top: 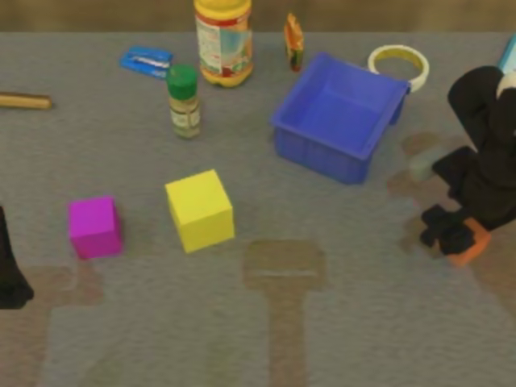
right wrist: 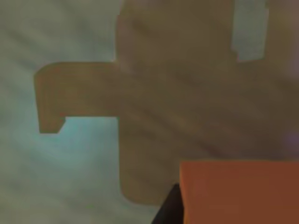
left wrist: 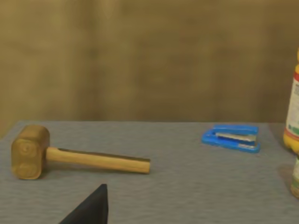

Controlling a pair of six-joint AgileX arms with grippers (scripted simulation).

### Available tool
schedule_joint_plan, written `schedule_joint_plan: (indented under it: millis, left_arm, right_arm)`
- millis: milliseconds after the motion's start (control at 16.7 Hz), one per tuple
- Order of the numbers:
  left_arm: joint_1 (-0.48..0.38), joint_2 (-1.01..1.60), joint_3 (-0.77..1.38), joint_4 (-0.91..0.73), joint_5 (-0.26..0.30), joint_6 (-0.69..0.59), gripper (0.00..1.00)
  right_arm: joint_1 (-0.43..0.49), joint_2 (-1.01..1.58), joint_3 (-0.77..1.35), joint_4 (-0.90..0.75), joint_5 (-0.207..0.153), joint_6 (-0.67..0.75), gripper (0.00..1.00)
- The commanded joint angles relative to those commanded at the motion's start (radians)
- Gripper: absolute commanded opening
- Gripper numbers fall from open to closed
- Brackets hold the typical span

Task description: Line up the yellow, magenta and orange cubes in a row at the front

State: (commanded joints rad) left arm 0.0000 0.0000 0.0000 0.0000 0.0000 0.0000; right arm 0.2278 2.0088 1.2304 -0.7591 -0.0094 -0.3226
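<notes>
The grey surface (top: 339, 322) was cluttered; at the frame's right edge my right hand (top: 459, 238) gripped the orange cube (top: 470, 246) for the front row. My left hand's (top: 12, 282) state I couldn't tell.

Readable text: none in any of the three views.
Yellow-lidded jar (top: 223, 40): at the top centre of the top view; it has a white label with red and green bands, but the print is too blurred to read.
Green-capped spice bottle (top: 185, 101): just below the jar; it has a pale label, and no letters can be made out.
Small orange packet (top: 293, 40): at the top, right of the jar; there is colour printing on it, not legible.
Blue stapler (left wrist: 231, 137): no brand mark can be seen.
Cubes: plain faces, no marks.
</notes>
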Motion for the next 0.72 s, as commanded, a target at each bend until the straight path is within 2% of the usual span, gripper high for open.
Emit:
schedule_joint_plan:
  millis: [480, 720]
  left_arm:
    - [0.0, 0.0, 0.0, 0.0, 0.0, 0.0, 1.0]
    - [0.0, 0.0, 0.0, 0.0, 0.0, 0.0, 1.0]
  right_arm:
    - [0.008, -0.096, 0.138, -0.241, -0.001, -0.003, 0.0]
    - [0.008, -0.106, 0.147, -0.254, -0.001, -0.003, 0.0]
